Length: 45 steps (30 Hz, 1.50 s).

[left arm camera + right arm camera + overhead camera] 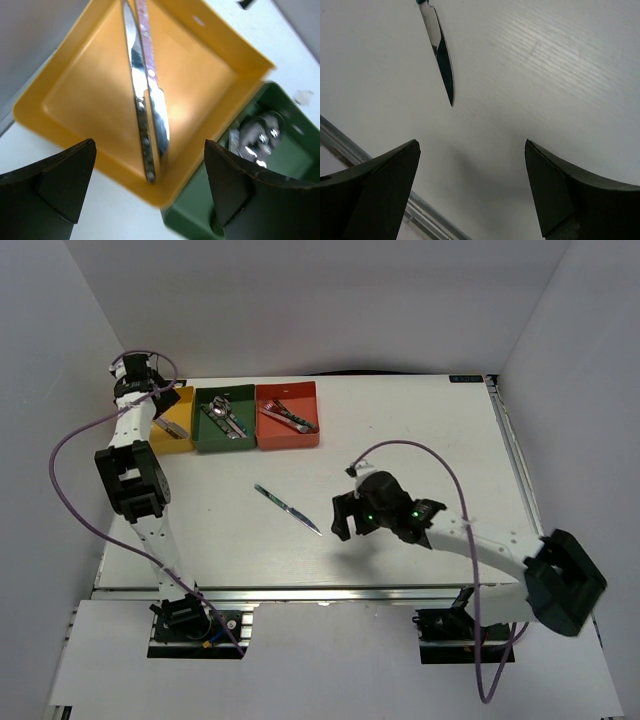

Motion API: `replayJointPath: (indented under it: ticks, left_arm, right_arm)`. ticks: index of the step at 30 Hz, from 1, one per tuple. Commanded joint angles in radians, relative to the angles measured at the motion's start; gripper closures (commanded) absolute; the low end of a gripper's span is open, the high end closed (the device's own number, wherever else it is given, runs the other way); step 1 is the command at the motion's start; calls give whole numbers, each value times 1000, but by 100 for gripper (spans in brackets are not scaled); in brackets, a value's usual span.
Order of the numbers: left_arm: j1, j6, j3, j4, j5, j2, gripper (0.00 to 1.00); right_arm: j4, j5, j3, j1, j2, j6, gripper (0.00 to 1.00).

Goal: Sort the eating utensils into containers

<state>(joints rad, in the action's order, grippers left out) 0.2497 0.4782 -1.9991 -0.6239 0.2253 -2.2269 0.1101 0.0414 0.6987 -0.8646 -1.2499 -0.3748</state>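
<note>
My left jaws are spread wide and hold nothing, hanging over the yellow bin (75, 85), a square of smooth glossy plastic with rounded corners. Two knives (159, 120) lie inside it side by side and touching, mirror-bright blades, one with a pinkish speckled handle. Just beside it is the dark green bin (290, 150), with shiny rounded spoons (260, 132) in it, blurred. The red-orange bin (290, 440) closes the row, holding slim metal forks (285, 414).

My right jaws are also wide and empty, low over the white counter (560, 60), whose surface has a fine streaked grain. An aluminium rail (350, 145) runs along its near edge.

One knife (287, 509) lies alone on the counter, diagonal, well apart from the bins and near my right jaws but not between them. Its blade (442, 60) is narrow, polished and pointed, the tip facing me; its handle (268, 494) looks greenish. Nothing lies between the jaws and the blade. A purple cable (70, 440) loops beside my left arm.
</note>
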Motion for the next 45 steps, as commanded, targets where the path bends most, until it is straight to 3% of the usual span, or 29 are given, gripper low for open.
replayJointPath:
  ticks: [1,6,10,13,19,22,23,25,26,28,31,33,34,35,37,41,45]
  left_arm:
    - [-64,7,35,13,-9,242,2]
    - [-173,10,233,-5,-20,507,2]
    - [-210,16,620,75,-72,879,2]
    - [-211,1,820,101,-87,1098,2]
    - [-210,-55,971,53,-125,1277,2]
    - [-211,-61,1026,18,-156,1320,2]
    - [-211,-62,1055,12,-162,1349,2]
    - [-211,-56,1083,10,-176,1380,2]
    - [-210,-55,1094,4,-187,1404,2]
    - [-210,-38,1129,10,-256,1426,2]
    - [-211,32,1215,76,-429,1464,2]
    - [-210,156,1292,226,-562,1484,2]
    - [-210,216,1391,306,-704,1490,2]
    - [-216,285,1443,481,-760,1495,2]
    - [-233,408,1529,574,-768,1501,2]
    - [-314,462,1566,648,-693,1504,4]
    - [-334,471,1568,642,-653,1474,10]
  right_arm:
    - [-43,-29,143,-22,-171,114,11]
    - [26,43,399,-68,-417,194,15]
    - [39,6,545,-94,-588,281,20]
    - [71,-32,669,-108,-698,338,21]
    - [132,11,883,-116,-910,379,30]
    - [157,40,949,-120,-983,412,48]
    - [166,44,959,-122,-1012,415,60]
    - [184,41,973,-123,-1031,415,72]
    - [188,23,972,-125,-1040,410,84]
    - [198,0,964,-126,-1036,399,100]
    - [153,-32,923,-129,-967,337,100]
    - [88,-74,826,-129,-933,253,100]
    - [9,-78,785,-129,-933,214,100]
    - [-36,-99,692,-129,-714,180,100]
    - [-120,-129,607,-132,-634,89,100]
    - [-214,-141,500,-157,-495,8,100]
    - [-211,-133,479,-188,-456,-9,100]
